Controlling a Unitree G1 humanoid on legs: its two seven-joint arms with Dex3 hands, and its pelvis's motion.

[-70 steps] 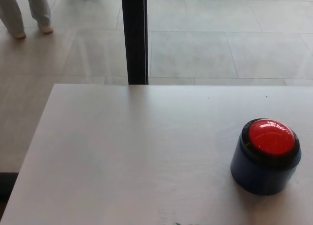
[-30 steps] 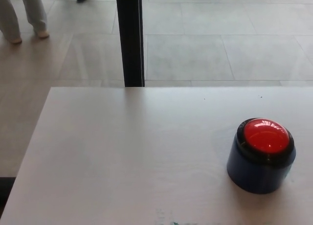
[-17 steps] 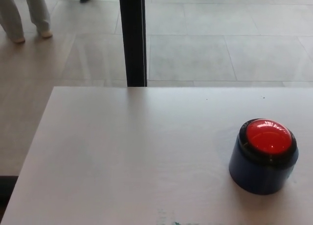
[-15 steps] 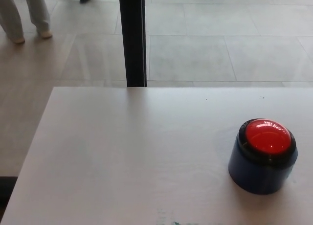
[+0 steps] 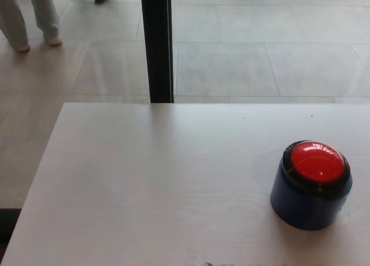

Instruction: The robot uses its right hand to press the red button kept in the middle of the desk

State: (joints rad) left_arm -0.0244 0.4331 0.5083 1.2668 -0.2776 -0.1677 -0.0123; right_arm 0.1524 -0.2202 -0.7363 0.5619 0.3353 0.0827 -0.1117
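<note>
Neither robot hand nor any arm shows anywhere in the head view.

We are looking down from the head at the white desk (image 5: pixel 144 179), facing the tiled floor (image 5: pixel 260 52) beyond.

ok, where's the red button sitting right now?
In the head view the red button sits atop its dark blue base on the white desk, toward the robot's right, nothing else near it.

Red button (image 5: pixel 317 160) in dark blue base (image 5: pixel 306 205), pale woodgrain desk (image 5: pixel 150 185), black post (image 5: pixel 156 44).
</note>
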